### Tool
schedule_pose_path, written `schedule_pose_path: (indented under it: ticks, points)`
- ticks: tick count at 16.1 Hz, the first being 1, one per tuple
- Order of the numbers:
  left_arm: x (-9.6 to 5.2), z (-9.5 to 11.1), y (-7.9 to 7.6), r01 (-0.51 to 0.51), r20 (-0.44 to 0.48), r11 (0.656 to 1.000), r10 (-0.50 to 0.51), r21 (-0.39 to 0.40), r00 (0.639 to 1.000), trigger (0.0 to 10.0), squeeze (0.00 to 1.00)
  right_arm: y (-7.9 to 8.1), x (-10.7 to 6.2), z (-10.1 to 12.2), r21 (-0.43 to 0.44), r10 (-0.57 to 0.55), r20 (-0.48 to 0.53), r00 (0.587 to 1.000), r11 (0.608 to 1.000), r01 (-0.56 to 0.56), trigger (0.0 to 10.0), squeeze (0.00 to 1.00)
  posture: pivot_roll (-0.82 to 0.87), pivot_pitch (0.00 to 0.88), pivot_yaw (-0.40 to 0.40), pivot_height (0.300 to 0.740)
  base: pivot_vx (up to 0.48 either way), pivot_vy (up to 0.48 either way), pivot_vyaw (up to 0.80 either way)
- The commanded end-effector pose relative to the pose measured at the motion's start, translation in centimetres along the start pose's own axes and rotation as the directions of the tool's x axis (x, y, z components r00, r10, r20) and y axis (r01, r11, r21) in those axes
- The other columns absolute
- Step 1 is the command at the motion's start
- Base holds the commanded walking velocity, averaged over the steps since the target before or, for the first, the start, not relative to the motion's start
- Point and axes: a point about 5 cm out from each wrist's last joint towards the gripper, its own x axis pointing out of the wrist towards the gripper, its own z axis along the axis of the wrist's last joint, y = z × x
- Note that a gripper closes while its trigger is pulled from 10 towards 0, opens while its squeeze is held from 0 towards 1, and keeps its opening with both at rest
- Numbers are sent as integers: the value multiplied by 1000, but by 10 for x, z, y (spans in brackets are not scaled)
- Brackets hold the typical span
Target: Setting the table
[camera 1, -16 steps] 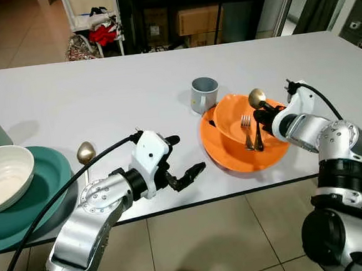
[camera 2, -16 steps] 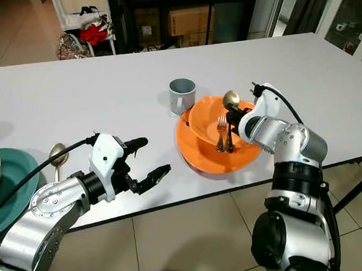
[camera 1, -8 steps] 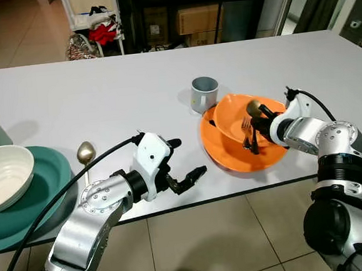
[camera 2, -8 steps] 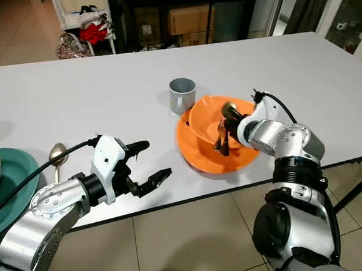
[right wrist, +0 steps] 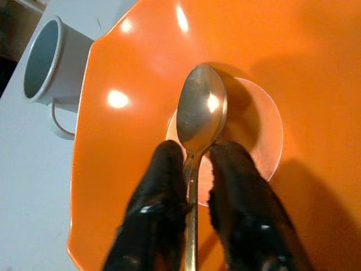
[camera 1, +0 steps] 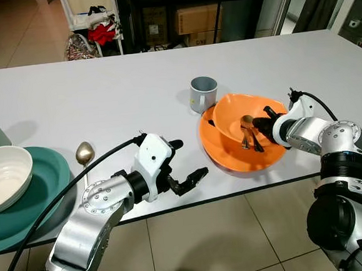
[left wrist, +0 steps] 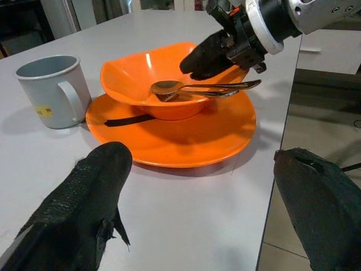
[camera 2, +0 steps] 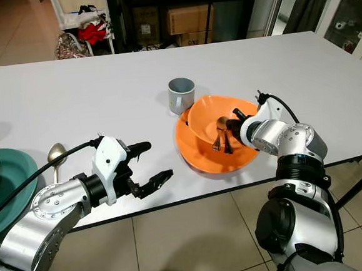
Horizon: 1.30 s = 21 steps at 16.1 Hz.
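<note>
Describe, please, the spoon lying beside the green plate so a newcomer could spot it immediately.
Start at the white table and find the big green plate at its near left edge. Just right of that plate lies the gold spoon, bowl pointing away from the robot. Unlike the cutlery in the orange bowl, it rests on bare tabletop.

Gold spoon [right wrist: 200, 110] and fork [left wrist: 225, 92] lying low across orange bowl [camera 1: 233, 116] on orange plate [camera 1: 223, 151].

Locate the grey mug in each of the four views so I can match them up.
Left eye view: grey mug behind the orange bowl, centre of picture.
Right eye view: mug just above centre.
Left wrist view: mug at far left.
Right wrist view: mug in upper left corner.
Shared landmark: the orange bowl, always beside the mug.
</note>
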Motion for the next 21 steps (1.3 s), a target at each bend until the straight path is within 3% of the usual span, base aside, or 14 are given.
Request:
schedule_pose_path:
  ticks: [1, 3, 4, 7, 8, 10, 11, 12, 14, 15, 16, 17, 19, 21]
  points:
    - [0, 3, 2, -1, -2, 1000, 1, 20, 1000, 10000, 0, 9, -6, 11, -1, 28, 37, 999, 1000, -28, 10000, 1000, 61, 0, -29, 740, 0, 0, 0]
    - [-1, 4, 4, -28, 10, 1000, 28, 10, 1000, 10000, 0, 14, -14, 14, -53, 43, 58, 997, 998, -40, 10000, 1000, 63, 0, -32, 740, 0, 0, 0]
    - [-2, 5, 14, -139, 15, 990, 139, -5, 990, 10000, 0, 20, -30, 21, -185, 47, 133, 990, 982, -22, 10000, 1000, 68, 0, -34, 740, 0, 0, 0]
    - [-7, 3, 40, -402, 11, 914, 403, -50, 915, 10000, 0, 29, -63, 21, -440, 114, 256, 960, 898, 10, 10000, 1000, 61, 0, -28, 740, 0, 0, 0]
    - [-13, 4, 45, -495, 22, 866, 498, -75, 867, 10000, 0, 31, -85, 16, -612, 230, 392, 891, 788, 66, 10000, 1000, 56, 0, -14, 740, 0, 0, 0]
    - [-17, 4, 45, -533, 24, 843, 535, -74, 844, 10000, 0, 31, -97, 4, -715, 310, 432, 847, 690, 112, 10000, 1000, 53, 0, -5, 740, 0, 0, 0]
    - [-20, 5, 40, -566, 36, 822, 568, -61, 822, 10000, 0, 25, -103, -15, -749, 350, 450, 822, 649, 133, 10000, 1000, 55, 0, 0, 740, 0, 0, 0]
    - [-21, 7, 35, -584, 53, 809, 587, -66, 808, 10000, 0, 19, -106, -32, -754, 358, 439, 824, 645, 121, 10000, 1000, 55, 0, 0, 740, 0, 0, 0]
    - [-21, 4, 36, -627, 39, 775, 631, -77, 775, 10000, 0, 16, -107, -47, -739, 348, 438, 829, 665, 111, 10000, 1000, 55, 0, -4, 740, 0, -480, 0]
    - [-21, 2, 38, -658, 32, 748, 662, -91, 749, 10000, 0, 10, -107, -55, -702, 336, 461, 821, 705, 106, 10000, 1000, 52, 0, 0, 740, 0, -480, 0]
    - [-21, 2, 38, -662, 32, 744, 667, -93, 745, 10000, 0, 7, -107, -57, -693, 325, 477, 817, 711, 121, 10000, 1000, 52, 0, 0, 740, 0, -480, 0]
    - [-19, 3, 38, -654, 39, 752, 658, -83, 752, 10000, 0, 5, -109, -59, -706, 340, 518, 785, 688, 168, 10000, 1000, 47, 0, 7, 740, 0, -480, 0]
    - [-17, 4, 36, -652, 45, 754, 656, -74, 754, 10000, 0, 0, -108, -66, -727, 336, 480, 810, 669, 154, 10000, 1000, 48, 0, 6, 740, 0, -480, 0]
    - [-15, 4, 34, -644, 45, 762, 647, -67, 761, 10000, 0, 1, -110, -70, -723, 365, 480, 797, 680, 124, 10000, 1000, 46, 0, 6, 740, 0, -480, 0]
